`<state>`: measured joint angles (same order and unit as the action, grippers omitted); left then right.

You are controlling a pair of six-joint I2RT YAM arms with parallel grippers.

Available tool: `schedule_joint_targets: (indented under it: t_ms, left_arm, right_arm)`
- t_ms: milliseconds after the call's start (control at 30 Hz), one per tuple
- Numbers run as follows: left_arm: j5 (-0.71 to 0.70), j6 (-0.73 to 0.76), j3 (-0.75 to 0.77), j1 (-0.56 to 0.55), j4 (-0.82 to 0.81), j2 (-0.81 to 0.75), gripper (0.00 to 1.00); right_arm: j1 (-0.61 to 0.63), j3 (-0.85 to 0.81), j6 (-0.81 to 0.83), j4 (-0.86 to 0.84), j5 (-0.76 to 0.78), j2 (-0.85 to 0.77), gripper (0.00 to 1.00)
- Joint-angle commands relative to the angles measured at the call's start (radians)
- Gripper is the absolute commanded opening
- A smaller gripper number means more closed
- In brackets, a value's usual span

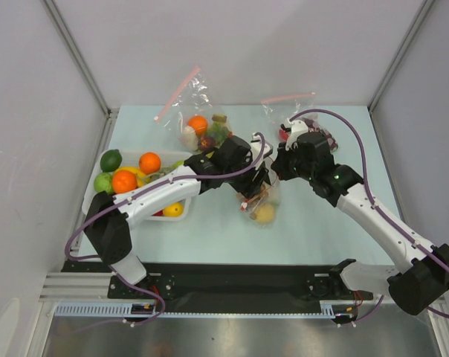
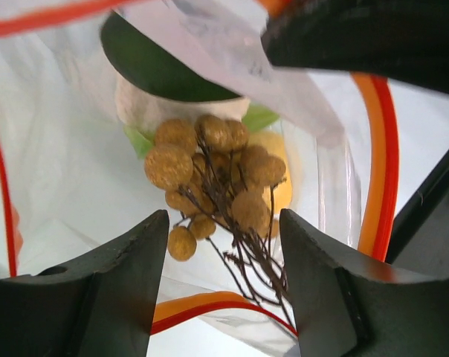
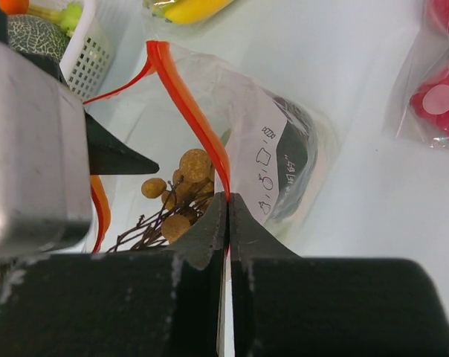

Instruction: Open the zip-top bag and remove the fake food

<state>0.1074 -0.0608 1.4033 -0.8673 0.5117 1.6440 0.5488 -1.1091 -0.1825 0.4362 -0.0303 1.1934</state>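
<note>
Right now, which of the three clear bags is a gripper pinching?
The middle zip-top bag with the red-orange rim, pinched by the right gripper; both pink-strip bags lie farther back.

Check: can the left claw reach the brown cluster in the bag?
Probably yes: the right claw pinches the rim, the bag gapes, and the open left claw faces the brown cluster directly.

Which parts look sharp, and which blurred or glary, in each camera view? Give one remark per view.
Top external: even, soft light, faint shadows. Left wrist: the brown cluster sharp, the rim of the zip-top bag at the top smeared. Right wrist: the label print fairly crisp, the grey metal block at the left out of focus.
</note>
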Motion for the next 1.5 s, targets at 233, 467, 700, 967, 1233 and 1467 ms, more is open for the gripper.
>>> schedule_joint_targets:
  t_ms: [233,467,700,967,1233,1467]
  left_arm:
    - [0.100,0.036,0.068,-0.015,0.203,0.002,0.68]
    - [0.230,0.047,0.060,-0.036,0.264,0.062,0.65]
    - [0.256,0.033,-0.009,-0.050,0.240,0.060,0.27]
    - [0.204,-0.045,-0.095,-0.045,0.111,-0.001,0.00]
    - [0.201,-0.131,-0.171,0.053,-0.019,-0.099,0.00]
    - [0.235,-0.139,-0.222,0.108,-0.064,-0.119,0.00]
  right_arm:
    - [0.008,0.018,-0.002,-0.037,0.012,-0.014,0.00]
    - [0.013,0.032,-0.005,-0.042,0.017,-0.028,0.00]
    - [0.019,0.041,-0.005,-0.045,0.023,-0.035,0.00]
    - [0.016,0.054,-0.002,-0.028,0.030,-0.052,0.23]
    - [-0.168,0.202,-0.041,-0.066,-0.097,-0.191,0.67]
    - [-0.233,0.383,-0.070,-0.209,-0.281,-0.173,0.76]
